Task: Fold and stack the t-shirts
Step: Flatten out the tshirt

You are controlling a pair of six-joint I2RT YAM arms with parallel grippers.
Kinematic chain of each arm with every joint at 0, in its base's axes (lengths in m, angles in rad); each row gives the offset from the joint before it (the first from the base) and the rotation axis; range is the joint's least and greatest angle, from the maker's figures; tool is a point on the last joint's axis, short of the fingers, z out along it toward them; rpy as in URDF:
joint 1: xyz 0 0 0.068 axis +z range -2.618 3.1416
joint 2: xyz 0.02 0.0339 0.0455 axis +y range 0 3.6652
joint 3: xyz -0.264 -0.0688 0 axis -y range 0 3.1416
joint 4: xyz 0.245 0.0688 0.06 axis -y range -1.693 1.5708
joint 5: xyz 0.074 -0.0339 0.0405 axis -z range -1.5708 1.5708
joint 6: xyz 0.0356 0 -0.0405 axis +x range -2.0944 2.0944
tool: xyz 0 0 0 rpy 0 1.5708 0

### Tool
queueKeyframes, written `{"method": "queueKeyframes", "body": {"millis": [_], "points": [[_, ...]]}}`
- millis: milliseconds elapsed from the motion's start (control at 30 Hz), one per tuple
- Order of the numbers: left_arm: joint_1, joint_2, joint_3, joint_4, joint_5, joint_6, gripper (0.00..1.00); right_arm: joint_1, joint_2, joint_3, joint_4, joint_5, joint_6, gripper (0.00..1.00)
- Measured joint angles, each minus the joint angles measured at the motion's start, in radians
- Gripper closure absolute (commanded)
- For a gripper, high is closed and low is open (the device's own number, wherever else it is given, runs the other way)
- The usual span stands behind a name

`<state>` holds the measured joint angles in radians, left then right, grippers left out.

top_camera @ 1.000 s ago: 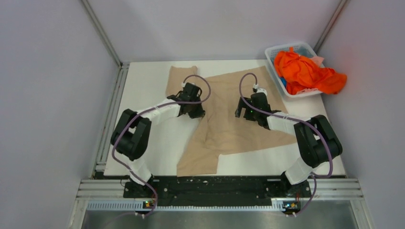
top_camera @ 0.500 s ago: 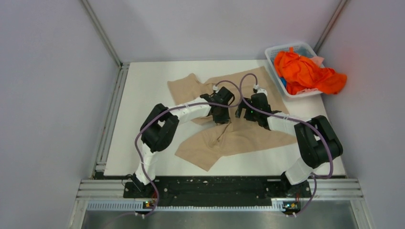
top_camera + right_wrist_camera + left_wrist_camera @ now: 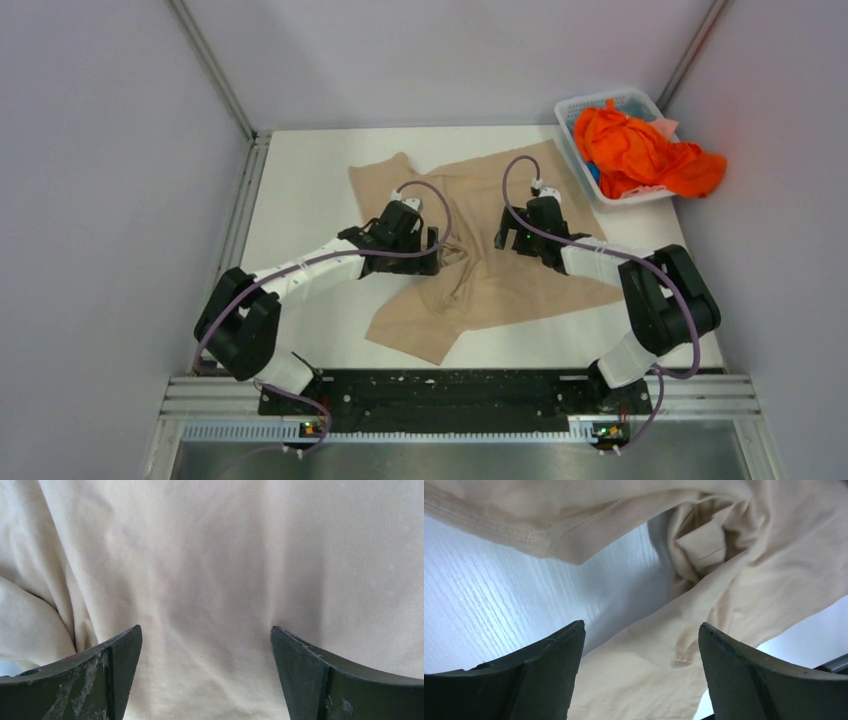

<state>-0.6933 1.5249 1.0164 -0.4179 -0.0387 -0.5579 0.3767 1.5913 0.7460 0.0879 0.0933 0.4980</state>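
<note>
Bench (image 3: 300,200) top, white, runs out to the left of the left tool (image 3: 432,255), whose arm reaches in low from the near left corner. That tool stands wide, its two dark fingers (image 3: 549,670) spread well apart with nothing between them. Its tips sit at the left edge of the beige t-shirt (image 3: 510,290), which lies unfolded and rumpled across the middle of the bench.

Seen from the left wrist, a strip of bare bench shows just ahead of the left finger. A hemmed edge of the shirt crosses above that strip. Ahead and to the right of the tool the cloth is gathered into a twisted bunch, and a smoother fold runs down from it under the right finger. From above, one sleeve lies flat beyond and to the left of this tool. A loose corner of the shirt trails back toward the arm bases, nearer than the tool.

To the right of that bunch, the right tool (image 3: 505,235) hangs over the shirt's body. It too is wide, both fingers far apart and gripping nothing. Its wrist view is filled with beige cloth, smooth ahead and creased off to the left. Whether the tips press on the cloth I cannot tell.

Beyond and well to the right of the right tool, a white lattice basket (image 3: 563,120) sits at the far right corner of the bench. The orange t-shirts (image 3: 640,150) are heaped in it, one spilling over its right rim.
</note>
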Motion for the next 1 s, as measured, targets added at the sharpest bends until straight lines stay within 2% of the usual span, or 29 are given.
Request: {"method": "queueKeyframes", "body": {"millis": [100,133,167,200,233,267,300,433,533,667,800,833,900,1000], "points": [[0.043,-0.013,-0.095,0.071,0.081,0.038,0.13,0.0,0.0,0.0,0.0,0.0,0.0,0.01],[0.05,-0.005,-0.111,0.079,0.102,0.045,0.18,0.0,0.0,0.0,-0.001,0.0,0.0,0.01],[0.055,0.008,-0.119,0.085,0.126,0.052,0.3,0.0,0.0,0.0,-0.001,0.0,0.0,0.01],[0.056,0.027,-0.12,0.095,0.153,0.058,0.49,0.0,-0.001,0.0,-0.002,0.0,0.0,0.01],[0.056,0.047,-0.119,0.111,0.17,0.061,0.75,0.0,-0.001,0.0,-0.003,0.0,0.0,0.01],[0.056,0.07,-0.119,0.123,0.186,0.063,0.94,0.0,-0.001,0.0,-0.003,0.0,0.0,0.01],[0.056,0.087,-0.117,0.127,0.193,0.058,1.0,0.0,-0.001,0.0,-0.003,0.0,0.0,0.01],[0.047,0.095,-0.116,0.119,0.21,0.035,1.0,0.0,-0.003,0.0,-0.006,0.0,0.0,0.01],[0.007,0.016,-0.118,0.084,0.145,-0.014,1.0,0.0,-0.013,-0.008,-0.011,-0.001,0.0,0.02],[-0.156,-0.085,-0.04,-0.047,-0.02,-0.111,1.0,0.0,-0.029,-0.019,-0.026,-0.004,0.0,0.02],[-0.307,0.003,0.154,-0.155,-0.142,-0.201,0.98,0.0,-0.035,-0.02,-0.037,-0.008,0.0,0.01],[-0.33,0.052,0.214,-0.188,-0.156,-0.215,0.88,0.0,-0.035,-0.02,-0.037,-0.009,0.0,0.01],[-0.356,0.159,0.312,-0.215,-0.164,-0.232,0.61,0.0,-0.039,-0.026,-0.035,-0.009,0.0,0.01],[-0.386,0.314,0.43,-0.234,-0.149,-0.232,0.45,-0.002,-0.049,-0.034,-0.037,-0.01,0.002,0.01]]}}
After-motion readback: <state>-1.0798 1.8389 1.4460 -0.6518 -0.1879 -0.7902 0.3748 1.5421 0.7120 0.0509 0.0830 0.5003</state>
